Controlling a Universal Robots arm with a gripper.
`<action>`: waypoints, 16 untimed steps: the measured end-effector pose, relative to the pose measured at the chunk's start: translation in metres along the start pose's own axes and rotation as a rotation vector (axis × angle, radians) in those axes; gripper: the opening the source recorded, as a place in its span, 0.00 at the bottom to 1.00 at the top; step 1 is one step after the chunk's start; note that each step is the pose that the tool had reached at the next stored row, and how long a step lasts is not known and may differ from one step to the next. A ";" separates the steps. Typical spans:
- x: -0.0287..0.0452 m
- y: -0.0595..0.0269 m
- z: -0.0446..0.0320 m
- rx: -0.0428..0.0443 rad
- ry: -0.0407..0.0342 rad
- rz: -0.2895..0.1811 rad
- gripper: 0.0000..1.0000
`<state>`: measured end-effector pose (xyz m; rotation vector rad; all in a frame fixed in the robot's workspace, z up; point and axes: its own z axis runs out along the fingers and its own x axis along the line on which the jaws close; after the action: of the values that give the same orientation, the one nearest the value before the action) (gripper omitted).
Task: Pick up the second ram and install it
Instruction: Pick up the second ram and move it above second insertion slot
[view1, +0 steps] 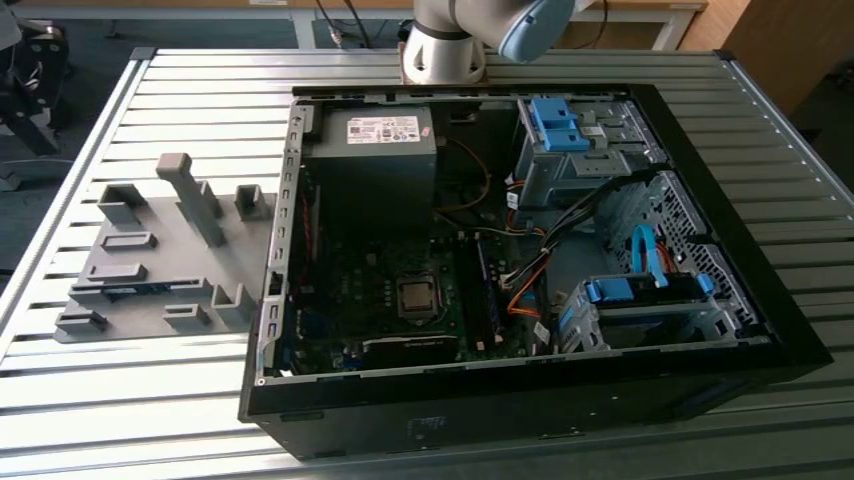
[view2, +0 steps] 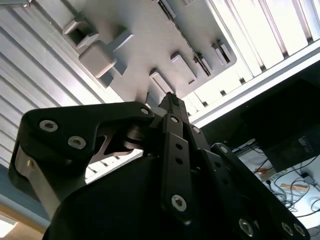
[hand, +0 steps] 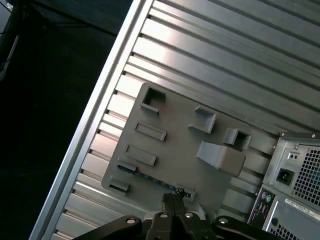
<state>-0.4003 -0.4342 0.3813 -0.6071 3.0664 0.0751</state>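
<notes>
Risks, as I judge them:
1. Black open metal computer case (view1: 534, 410): well off to one side of the fingers. Its loose orange and black cables (view1: 523, 292) could snag a carried stick.
2. Grey plastic holder tray (hand: 175, 147): beneath the fingers. It may lift if a slot binds.
3. Black two-finger gripper (hand: 173, 199): fingers pressed together and holding nothing. Lowered like this, they would strike the board's edge.
4. Second ram (hand: 150, 177), a thin green-blue circuit-board stick: seated in the tray just ahead of the fingertips, apparently untouched. It could tilt or slip in a narrow pinch.

Writing: white printed label (view1: 380, 128) on the grey power supply box (view1: 374, 170). I read nothing from it.
</notes>
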 end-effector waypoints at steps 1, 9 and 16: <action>0.0000 0.0000 0.0000 -0.0004 0.0007 -0.016 0.11; 0.0004 0.0002 0.0001 -0.0034 0.0063 -0.144 0.11; 0.0008 0.0003 0.0001 -0.0061 0.0114 -0.256 0.11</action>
<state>-0.4012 -0.4342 0.3813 -0.9956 2.9697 0.0776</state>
